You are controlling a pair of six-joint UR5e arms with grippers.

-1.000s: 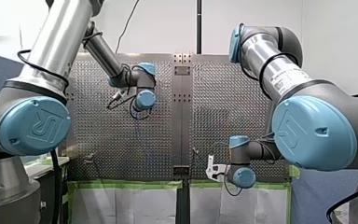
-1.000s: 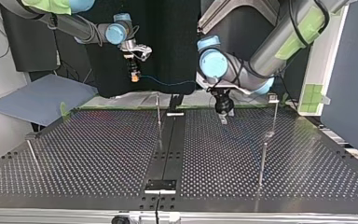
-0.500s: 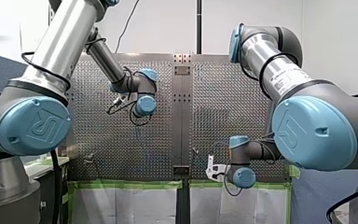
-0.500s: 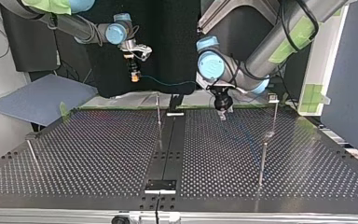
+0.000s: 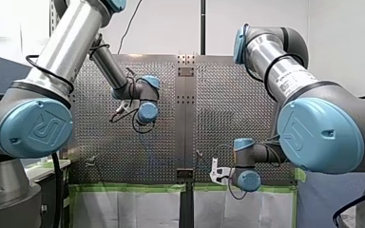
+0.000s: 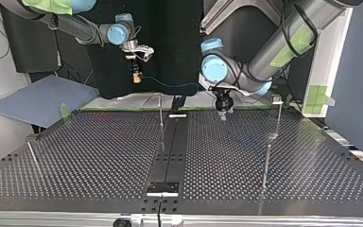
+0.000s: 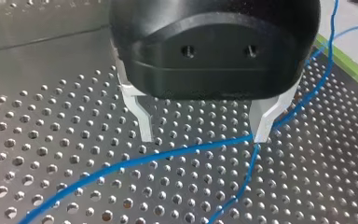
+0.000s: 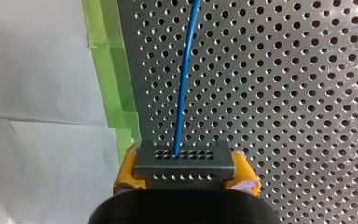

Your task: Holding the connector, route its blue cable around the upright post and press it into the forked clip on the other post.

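Table (image 6: 99, 156): perforated metal, green-taped edge, broad bare middle.
Our left gripper (image 7: 204, 138): black, pale metal fingers apart; blue cable (image 7: 168, 156) passes by their tips.
Our right gripper (image 8: 186, 176): yellow pads clamp the connector (image 8: 182, 161).
Connector: grey holed block, cable leaving it.

the cable (image 6: 170, 86) runs from the connector (image 8: 182, 161) at the top view's left to under my left gripper (image 7: 203, 136).

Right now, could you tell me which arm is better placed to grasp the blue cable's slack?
My left: my left gripper hovers open over the blue cable, while my right gripper is shut on the connector.
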